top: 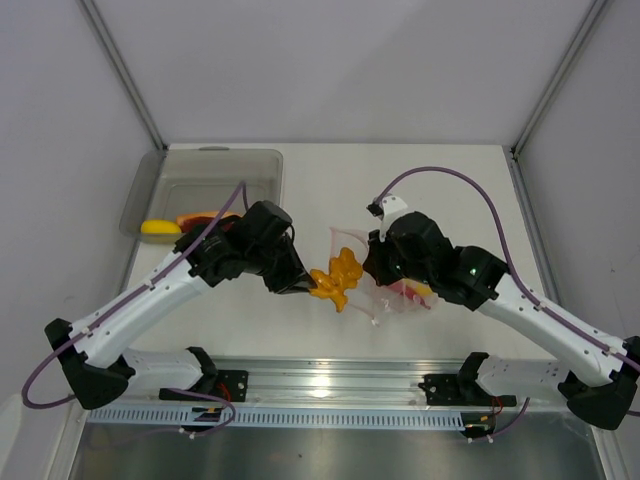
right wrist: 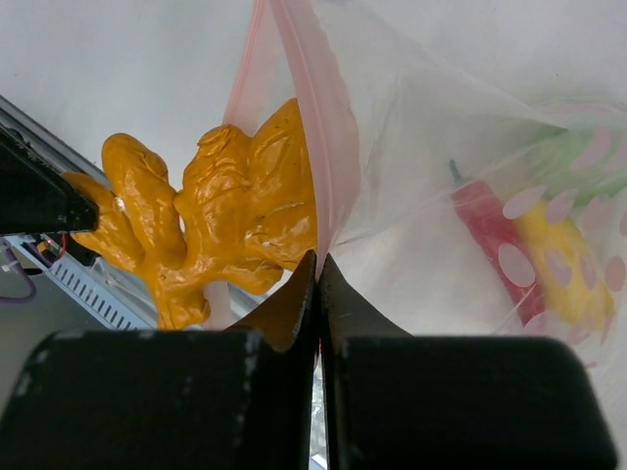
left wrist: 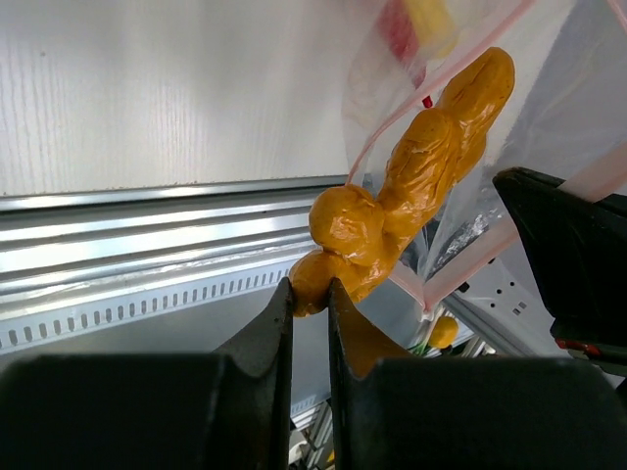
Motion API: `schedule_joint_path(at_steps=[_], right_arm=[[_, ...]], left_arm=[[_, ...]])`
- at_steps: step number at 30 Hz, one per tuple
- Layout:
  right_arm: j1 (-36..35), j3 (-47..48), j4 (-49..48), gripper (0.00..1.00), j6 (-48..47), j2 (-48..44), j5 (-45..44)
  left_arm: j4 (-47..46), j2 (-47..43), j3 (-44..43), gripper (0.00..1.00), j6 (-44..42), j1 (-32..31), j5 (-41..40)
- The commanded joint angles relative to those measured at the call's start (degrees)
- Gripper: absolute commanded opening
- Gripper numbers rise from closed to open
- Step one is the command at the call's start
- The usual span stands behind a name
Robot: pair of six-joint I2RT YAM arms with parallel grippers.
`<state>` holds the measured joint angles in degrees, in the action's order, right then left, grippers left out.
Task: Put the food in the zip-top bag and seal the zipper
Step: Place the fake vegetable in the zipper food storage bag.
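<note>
My left gripper (top: 308, 285) (left wrist: 310, 289) is shut on one lobe of a knobby orange toy food (top: 337, 277) (left wrist: 411, 186) (right wrist: 211, 215) and holds it in the air. The food's far end lies between the two lips of the clear zip-top bag (top: 392, 292) (left wrist: 578, 88) (right wrist: 421, 166). My right gripper (top: 378, 262) (right wrist: 318, 262) is shut on the bag's pinkish-red zipper (right wrist: 312, 117) (left wrist: 470, 257) and holds the mouth up. A red chili (right wrist: 487, 235) and a yellow piece (right wrist: 558, 269) lie inside the bag.
A grey translucent tray (top: 205, 165) stands at the back left, with a yellow food (top: 160, 227) and an orange-red slice (top: 195, 217) at its near end, partly behind my left arm. An aluminium rail (top: 330, 385) runs along the table's near edge.
</note>
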<state>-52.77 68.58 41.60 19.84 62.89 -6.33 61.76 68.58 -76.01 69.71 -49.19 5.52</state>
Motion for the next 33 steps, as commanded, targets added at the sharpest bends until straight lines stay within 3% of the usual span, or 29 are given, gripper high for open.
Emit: schedule_joint_path(at_steps=[1,18,27,33], right_arm=[[-1.4,0.5,-2.5,0.0,-1.1,-1.0,-5.1],[-5.9,2.9,-3.5,0.0,-0.3,4.3,-3.3],[-8.8,3.1,-2.9,0.0,-0.4,2.9,-4.8],[-10.1,3.4,-3.5,0.0,-0.5,3.2,-2.6]], left_arm=[[4.7,0.4,-3.6,0.0,2.1,-0.4,1.0],[4.2,6.5,-9.4,0.01,7.3,-0.5,8.8],[0.8,5.6,-5.1,0.01,10.9,1.0,8.6],[0.7,8.4,-6.8,0.01,11.1,2.3,9.0]])
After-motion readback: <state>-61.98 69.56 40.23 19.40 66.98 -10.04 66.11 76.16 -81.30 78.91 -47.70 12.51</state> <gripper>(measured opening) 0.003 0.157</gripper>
